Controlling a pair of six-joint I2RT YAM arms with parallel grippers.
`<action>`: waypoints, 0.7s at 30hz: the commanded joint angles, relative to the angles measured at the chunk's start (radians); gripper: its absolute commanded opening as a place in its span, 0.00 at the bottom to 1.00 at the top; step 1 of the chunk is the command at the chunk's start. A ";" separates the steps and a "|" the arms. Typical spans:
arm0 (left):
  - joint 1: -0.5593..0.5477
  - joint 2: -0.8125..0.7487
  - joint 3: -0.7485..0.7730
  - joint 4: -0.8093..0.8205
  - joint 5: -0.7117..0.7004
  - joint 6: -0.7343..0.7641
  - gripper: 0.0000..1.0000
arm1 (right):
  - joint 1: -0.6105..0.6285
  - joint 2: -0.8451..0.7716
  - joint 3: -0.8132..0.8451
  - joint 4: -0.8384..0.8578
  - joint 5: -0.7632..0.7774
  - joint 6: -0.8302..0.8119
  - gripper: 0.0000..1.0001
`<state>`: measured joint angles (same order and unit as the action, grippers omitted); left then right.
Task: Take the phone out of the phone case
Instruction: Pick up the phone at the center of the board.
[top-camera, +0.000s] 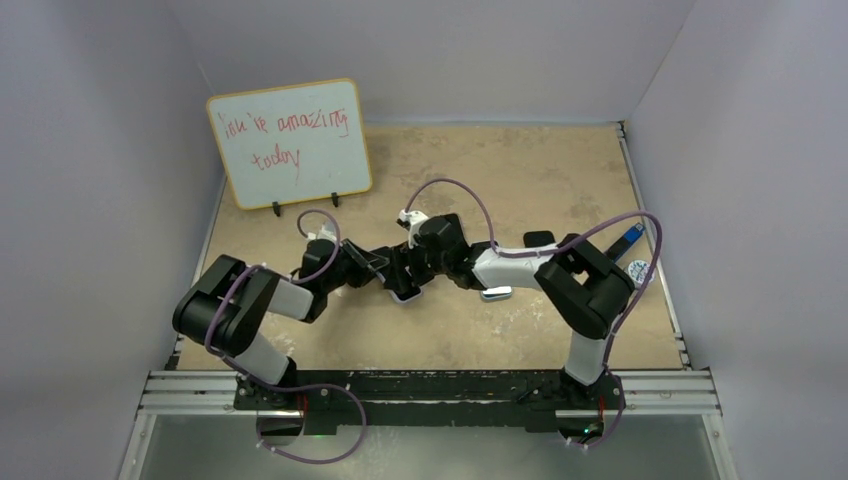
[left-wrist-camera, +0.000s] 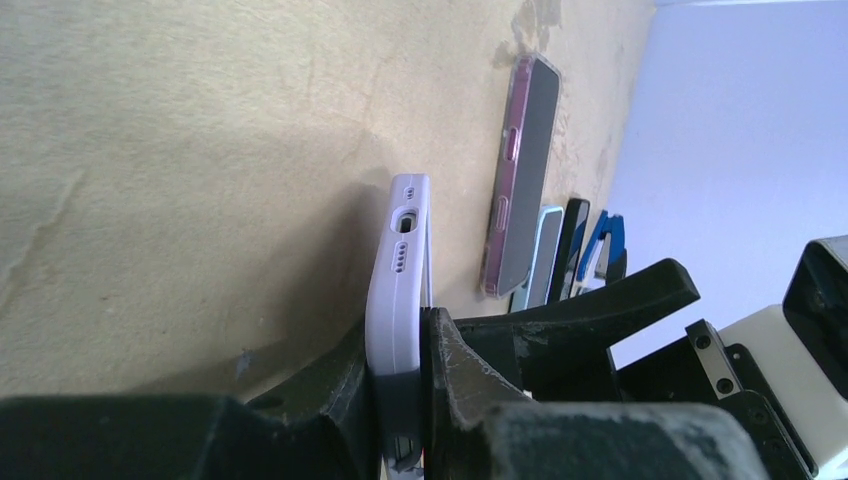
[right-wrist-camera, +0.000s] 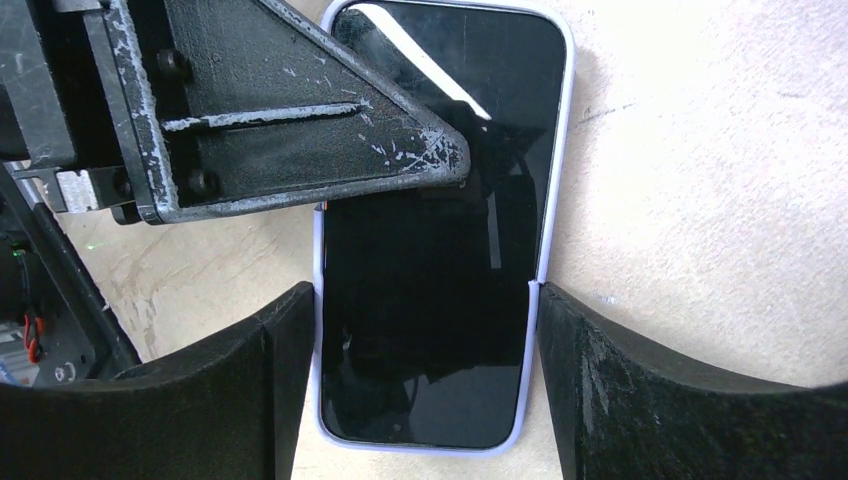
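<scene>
The phone (right-wrist-camera: 440, 300) is held up in its lavender case (right-wrist-camera: 430, 448) just above the tan table, in the middle of the top view (top-camera: 405, 290). My left gripper (left-wrist-camera: 400, 340) is shut on the case (left-wrist-camera: 398, 270) across its thickness, one finger (right-wrist-camera: 300, 120) lying on the screen and the other underneath. My right gripper (right-wrist-camera: 428, 310) spans the phone's width, with its fingers (right-wrist-camera: 600, 370) touching both long edges of the case. Both grippers meet over the phone in the top view, the left (top-camera: 390, 272) and the right (top-camera: 420, 268).
A whiteboard (top-camera: 290, 143) stands at the back left. To the right lie a phone in a clear pink case (left-wrist-camera: 520, 180), a teal-edged one (left-wrist-camera: 545, 255), a black one (left-wrist-camera: 572, 240) and a blue item (top-camera: 630, 238). Walls enclose the table.
</scene>
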<state>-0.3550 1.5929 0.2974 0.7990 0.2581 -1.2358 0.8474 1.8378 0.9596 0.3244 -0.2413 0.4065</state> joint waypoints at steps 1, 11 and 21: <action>-0.006 -0.047 -0.013 0.120 0.027 0.073 0.00 | 0.020 -0.066 -0.033 -0.015 -0.022 0.007 0.58; -0.002 -0.204 -0.067 0.265 0.056 0.092 0.00 | 0.019 -0.265 -0.109 0.072 -0.004 0.006 0.99; 0.013 -0.550 -0.094 0.155 -0.094 0.083 0.00 | 0.019 -0.514 -0.279 0.301 0.165 0.120 0.99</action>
<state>-0.3504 1.1732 0.1959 0.9054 0.2405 -1.1557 0.8631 1.3975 0.7536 0.4801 -0.1871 0.4561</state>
